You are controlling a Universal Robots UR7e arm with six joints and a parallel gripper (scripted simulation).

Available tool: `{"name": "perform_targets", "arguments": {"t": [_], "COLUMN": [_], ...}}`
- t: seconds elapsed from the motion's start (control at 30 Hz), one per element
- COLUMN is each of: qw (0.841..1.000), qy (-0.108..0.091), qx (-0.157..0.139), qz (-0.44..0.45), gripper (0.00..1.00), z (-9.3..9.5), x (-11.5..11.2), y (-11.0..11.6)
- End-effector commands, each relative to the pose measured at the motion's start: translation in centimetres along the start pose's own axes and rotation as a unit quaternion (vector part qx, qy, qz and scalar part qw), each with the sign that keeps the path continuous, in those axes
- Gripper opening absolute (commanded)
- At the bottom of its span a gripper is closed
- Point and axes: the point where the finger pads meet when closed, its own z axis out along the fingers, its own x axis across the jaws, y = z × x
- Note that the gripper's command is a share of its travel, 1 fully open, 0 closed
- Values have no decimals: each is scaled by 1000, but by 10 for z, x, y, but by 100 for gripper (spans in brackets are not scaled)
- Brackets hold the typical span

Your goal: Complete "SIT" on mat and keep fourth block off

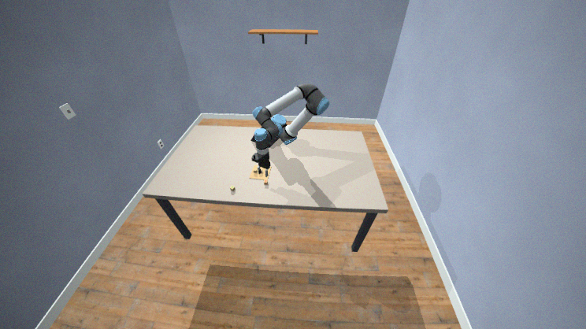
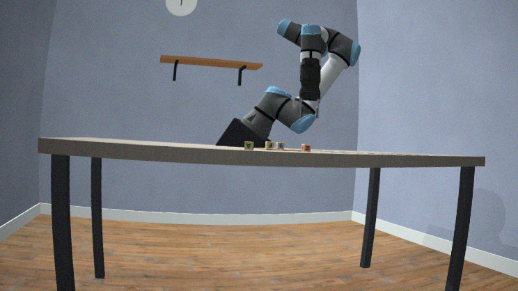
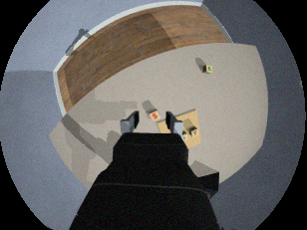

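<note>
My pincer: black two-finger gripper (image 3: 152, 121) is gaping apart, gripping nothing.
Below it: small red-lettered wooden block (image 3: 154, 115) is lying just beside the tan square mat (image 3: 190, 119).

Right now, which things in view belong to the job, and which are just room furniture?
Job:
mat
two blocks on the mat
red-lettered block beside the mat
green-lettered block further off
gripper, fingers open, holding nothing
table

Just there:
clock
shelf
wall plates
</note>
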Motion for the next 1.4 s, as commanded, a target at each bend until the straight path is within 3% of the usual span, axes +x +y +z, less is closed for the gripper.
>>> {"name": "perform_targets", "arguments": {"t": [0.0, 0.27, 0.77, 0.83, 1.33, 1.37], "qw": [998, 989, 935, 935, 838, 838], "qy": [0, 0, 0, 0, 0, 0], "qx": [1, 1, 1, 1, 1, 1], "qz": [-70, -149, -356, -356, -546, -546], "gripper": [100, 100, 100, 100, 100, 100], "z": [2, 4, 11, 11, 18, 18], "x": [-2, -3, -6, -6, -6, -6], "y": [-1, -2, 0, 0, 6, 6]}}
